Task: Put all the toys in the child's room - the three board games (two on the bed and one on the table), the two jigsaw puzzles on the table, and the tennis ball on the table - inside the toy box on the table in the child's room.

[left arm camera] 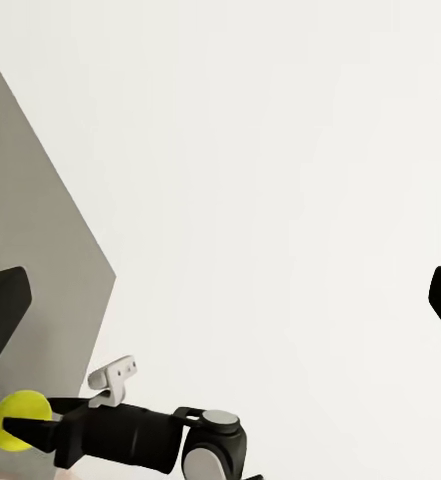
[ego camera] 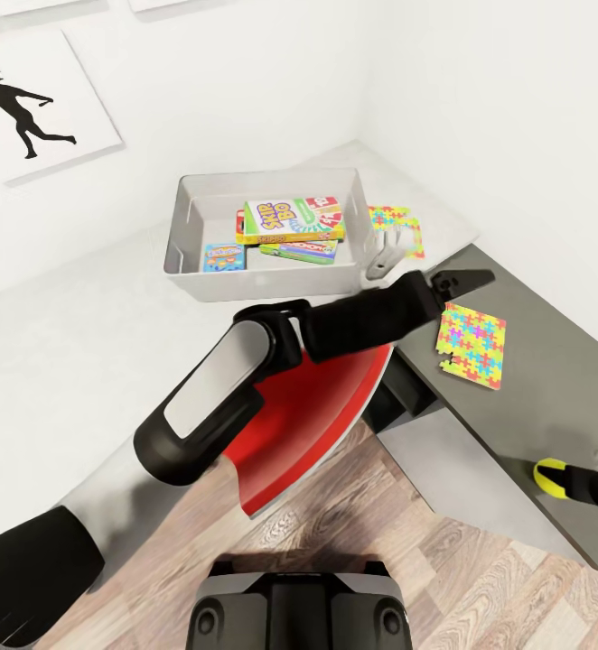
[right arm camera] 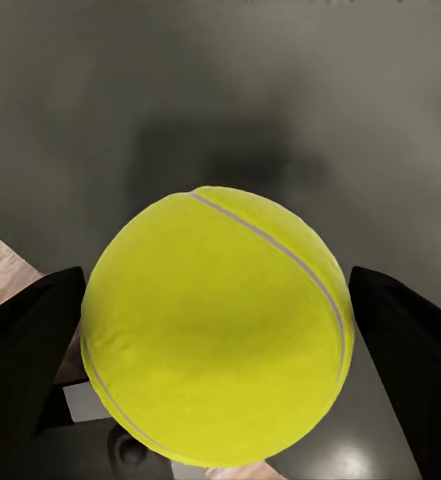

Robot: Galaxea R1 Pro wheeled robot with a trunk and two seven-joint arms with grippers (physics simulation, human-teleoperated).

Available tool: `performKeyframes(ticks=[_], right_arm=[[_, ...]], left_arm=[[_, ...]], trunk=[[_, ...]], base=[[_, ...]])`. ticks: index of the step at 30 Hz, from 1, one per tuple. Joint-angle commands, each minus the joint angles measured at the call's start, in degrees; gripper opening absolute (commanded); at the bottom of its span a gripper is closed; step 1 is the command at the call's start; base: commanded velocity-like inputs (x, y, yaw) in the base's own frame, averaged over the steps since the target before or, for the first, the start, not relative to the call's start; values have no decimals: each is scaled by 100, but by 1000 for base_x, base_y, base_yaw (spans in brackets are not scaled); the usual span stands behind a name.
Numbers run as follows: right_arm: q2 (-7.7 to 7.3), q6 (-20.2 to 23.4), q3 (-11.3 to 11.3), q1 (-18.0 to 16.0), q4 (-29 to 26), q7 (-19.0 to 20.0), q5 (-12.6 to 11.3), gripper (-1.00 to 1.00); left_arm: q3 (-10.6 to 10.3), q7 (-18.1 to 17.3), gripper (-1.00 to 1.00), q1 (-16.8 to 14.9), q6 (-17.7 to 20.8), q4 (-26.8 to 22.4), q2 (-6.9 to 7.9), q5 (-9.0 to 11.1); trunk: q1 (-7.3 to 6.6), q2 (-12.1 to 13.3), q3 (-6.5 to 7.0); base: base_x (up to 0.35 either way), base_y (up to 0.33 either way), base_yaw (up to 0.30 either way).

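Observation:
The pale grey toy box [ego camera: 261,284] stands on the pale table [ego camera: 64,343]. Inside it lie three board games: a yellow, green and red box [ego camera: 290,219] on top, a green-edged one [ego camera: 301,252] beneath, and a blue one [ego camera: 224,257]. One jigsaw puzzle [ego camera: 397,223] lies on the table just right of the box. A second one [ego camera: 471,345] lies on the dark side table [ego camera: 534,397]. My left gripper [ego camera: 466,282] [left arm camera: 225,300] hovers open between the two puzzles, holding nothing. My right gripper [ego camera: 559,481] [right arm camera: 220,340] is shut on the tennis ball [ego camera: 546,477] [right arm camera: 218,335] [left arm camera: 20,420] over the side table's near right part.
White walls meet in a corner close behind the toy box, with a black baseball-player picture [ego camera: 28,108] at left. My left arm [ego camera: 335,325] crosses in front of the box. Wood-plank floor [ego camera: 480,578] lies below the side table's near edge.

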Motion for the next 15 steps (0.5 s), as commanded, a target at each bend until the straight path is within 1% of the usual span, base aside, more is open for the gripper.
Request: performKeyframes(ticks=[1,3,4,6,9,10,12,13,15], right_arm=[[-14,31,-10,-10,-3,81,49,-100],[-48,35,-29,-46,-4,167,45,-100],[-48,35,-29,-46,-4,167,45,-100],[-81,37,-93,-95,-4,357,43,-100],[-137,41,-344,-143,-5,881,41,-100],[-137,41,-344,-143,-5,881,41,-100],[-170,44,-587,-162,-5,1351,40,-100],[-170,44,-587,-162,-5,1351,40,-100],[-195,46,-823,-177,-5,1843,40,-100]], left_arm=[[36,-10,100,15,6,-5,9,63],[130,-162,100,71,18,-6,27,81],[130,-162,100,71,18,-6,27,81],[235,-334,100,139,55,-6,44,99],[383,-593,100,218,226,-6,61,117],[383,-593,100,218,226,-6,61,117],[482,-767,100,248,373,-6,66,123],[482,-767,100,248,373,-6,66,123],[575,-967,100,271,487,-6,71,128]], trunk=[[3,-9,-7],[3,-9,-7],[3,-9,-7],[3,-9,-7],[3,-9,-7],[3,-9,-7],[3,-9,-7],[3,-9,-7],[3,-9,-7]], base=[[0,0,0],[0,0,0],[0,0,0],[0,0,0],[0,0,0],[0,0,0],[0,0,0],[0,0,0],[0,0,0]])
